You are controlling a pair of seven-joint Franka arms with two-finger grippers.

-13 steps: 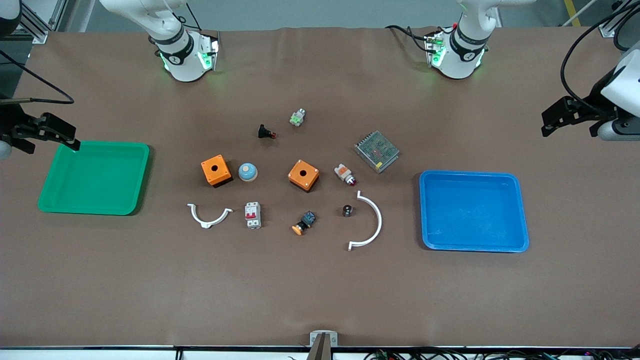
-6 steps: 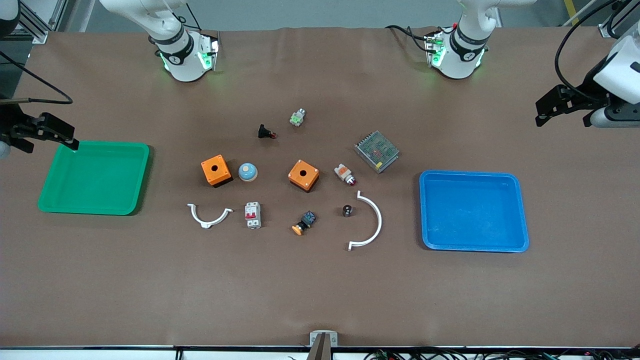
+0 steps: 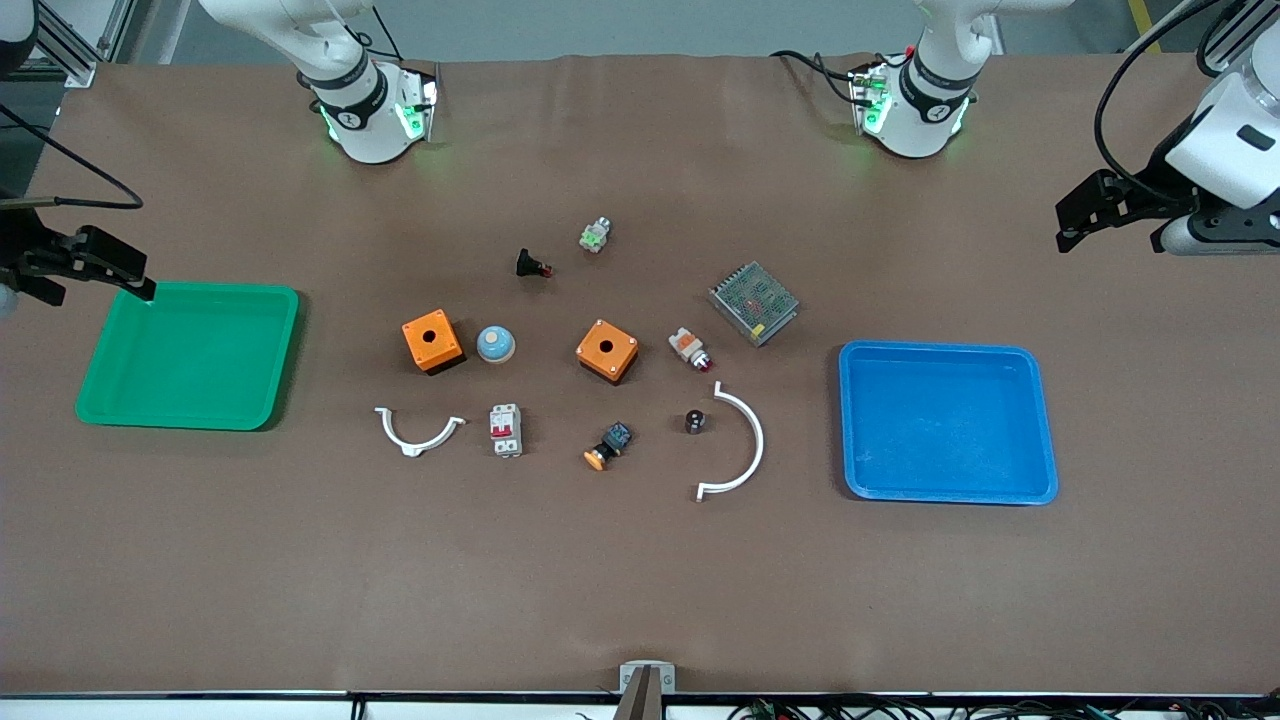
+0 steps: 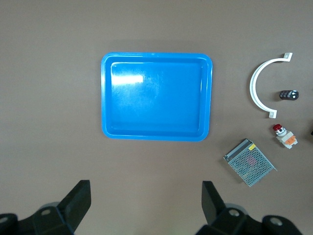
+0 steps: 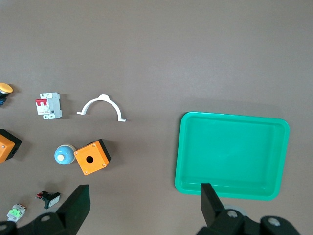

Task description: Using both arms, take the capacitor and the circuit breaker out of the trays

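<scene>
Both claws spread wide, empty: left claw (image 3: 1108,212) over bare worktop (image 3: 640,580), right claw (image 3: 85,270) above the green tray (image 3: 280,350). Capacitor (image 3: 694,421) sits inside the big white arc (image 3: 741,440); breaker (image 3: 505,430) lies near the small arc (image 3: 418,430).

Front cam high; wrist cams look down.

Matt brown cloth-like table covering (image 3: 640,580), faintly creased. Glossy blue plastic tray (image 4: 156,134) shows glare; green plastic tray (image 5: 230,188) looks duller. Perforated metal mesh box (image 3: 754,302) looks silvery. Smooth white plastic curved bracket (image 3: 745,450).
</scene>
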